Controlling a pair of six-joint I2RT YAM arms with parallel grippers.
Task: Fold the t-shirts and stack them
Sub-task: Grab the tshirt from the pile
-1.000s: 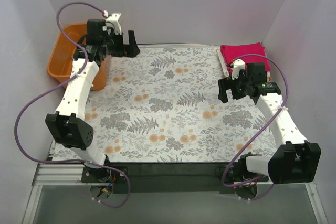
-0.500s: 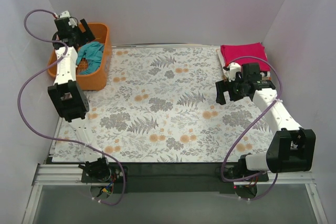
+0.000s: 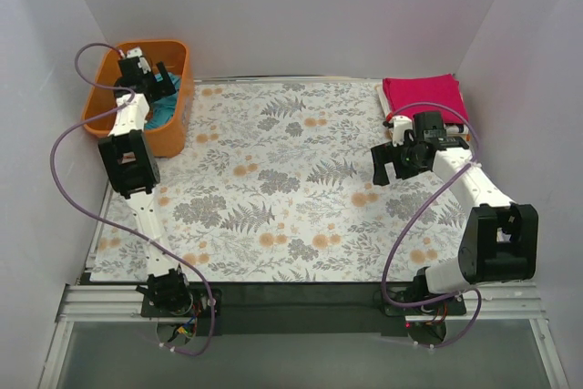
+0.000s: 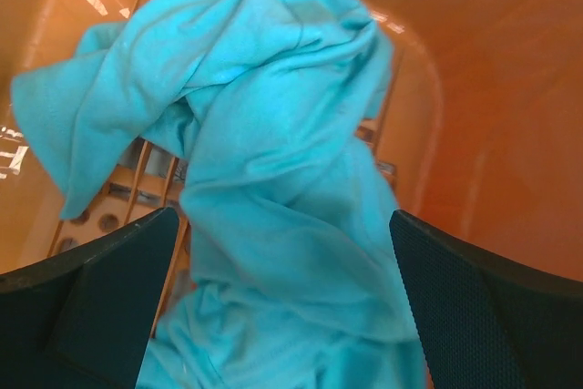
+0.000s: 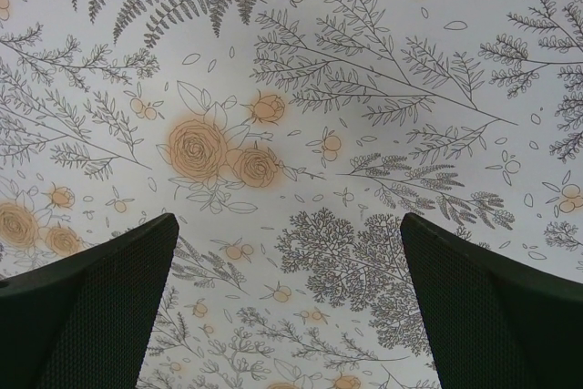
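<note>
Floral-covered bench [image 3: 291, 189], far right corner: pink shirt [image 3: 424, 93] folded and set down. Far left corner: teal shirt [image 4: 273, 134] crumpled in basket [image 3: 178, 120], yet to be folded. Left pincer [image 4: 290, 316] spread wide just above it; right pincer [image 5: 290, 316] spread too, holding nothing.

A second ago the left hand [image 3: 153, 77] hung over the far left edge of the tabletop [image 3: 291, 198], just beside the orange basket [image 3: 178, 125]. It then swung to the basket's far left corner, and now it is inside the basket, over the crumpled teal t-shirt [image 4: 273, 161]. The right hand [image 3: 387, 159] has drifted slightly leftward, and its elbow has moved away from the near edge.
</note>
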